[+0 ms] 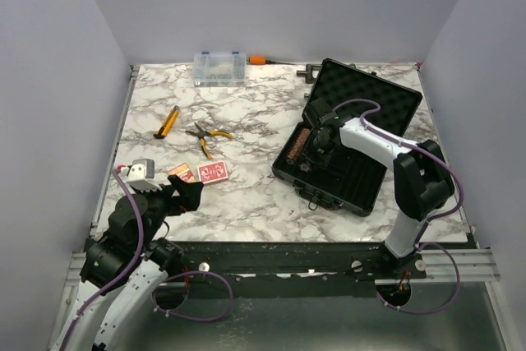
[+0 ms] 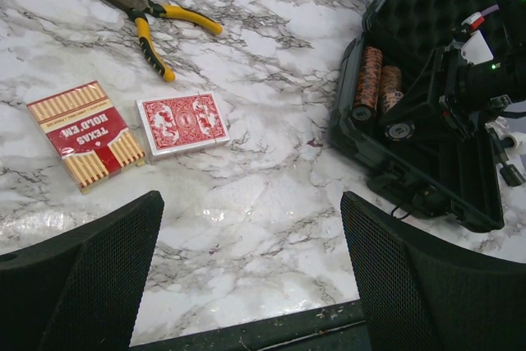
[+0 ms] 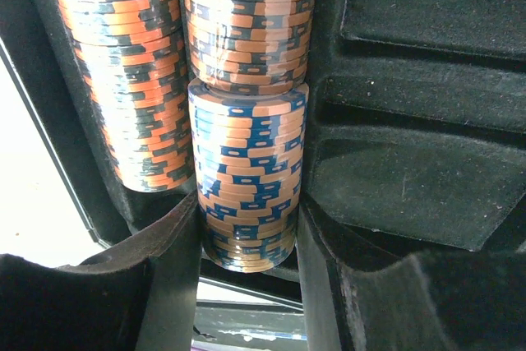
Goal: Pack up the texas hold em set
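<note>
The black case [image 1: 386, 104] lies open at the right, its foam lid leaning back. Chip rolls [image 1: 302, 147] fill its left slots. My right gripper [image 1: 319, 152] reaches into the case. In the right wrist view it [image 3: 246, 211] is shut on a blue-and-orange chip roll [image 3: 246, 162] lying in a foam slot below an orange-and-black roll [image 3: 242, 22]; another roll [image 3: 123, 80] lies to the left. My left gripper [image 1: 185, 195] is open and empty at the front left. A red-backed deck [image 2: 182, 123] and a Texas Hold Em card box [image 2: 85, 133] lie on the table ahead of it.
Yellow-handled pliers [image 1: 205, 136] and a yellow-handled tool [image 1: 167, 122] lie behind the cards. A clear organizer box [image 1: 219, 67] and an orange-handled tool [image 1: 257, 60] sit by the back wall. The marble table [image 1: 246, 195] ends at a metal rail in front.
</note>
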Robot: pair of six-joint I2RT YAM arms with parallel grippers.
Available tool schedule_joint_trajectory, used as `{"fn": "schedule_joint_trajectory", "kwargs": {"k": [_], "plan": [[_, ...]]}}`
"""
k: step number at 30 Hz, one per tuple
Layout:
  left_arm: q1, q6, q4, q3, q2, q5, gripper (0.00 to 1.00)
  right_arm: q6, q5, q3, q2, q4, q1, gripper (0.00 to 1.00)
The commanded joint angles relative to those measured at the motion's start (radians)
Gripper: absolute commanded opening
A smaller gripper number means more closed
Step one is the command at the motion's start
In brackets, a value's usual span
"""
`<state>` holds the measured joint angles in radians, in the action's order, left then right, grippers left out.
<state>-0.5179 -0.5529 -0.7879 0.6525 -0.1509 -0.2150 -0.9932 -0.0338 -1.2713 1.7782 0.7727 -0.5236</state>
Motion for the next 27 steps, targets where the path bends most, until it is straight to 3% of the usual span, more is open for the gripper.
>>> {"fn": "schedule_joint_trajectory", "kwargs": {"k": [1,6,12,18,27], "plan": [[0.007,0.002,0.002,-0.010,-0.009,-0.012,0.88,0.017,0.041,-0.036,0.012,-0.028,0.021,0.10],[0.007,0.004,0.004,-0.009,-0.011,-0.008,0.88,0.026,-0.010,-0.033,0.019,-0.046,0.022,0.17],[0.008,0.005,0.006,-0.010,-0.013,-0.004,0.88,0.030,-0.069,-0.030,0.021,-0.071,0.027,0.50],[0.015,0.007,0.007,-0.010,-0.019,-0.001,0.88,0.031,-0.057,-0.043,0.014,-0.056,0.027,0.69],[0.027,0.008,0.011,-0.014,-0.015,0.006,0.87,0.048,-0.068,-0.085,-0.032,-0.021,0.027,0.75]]}}
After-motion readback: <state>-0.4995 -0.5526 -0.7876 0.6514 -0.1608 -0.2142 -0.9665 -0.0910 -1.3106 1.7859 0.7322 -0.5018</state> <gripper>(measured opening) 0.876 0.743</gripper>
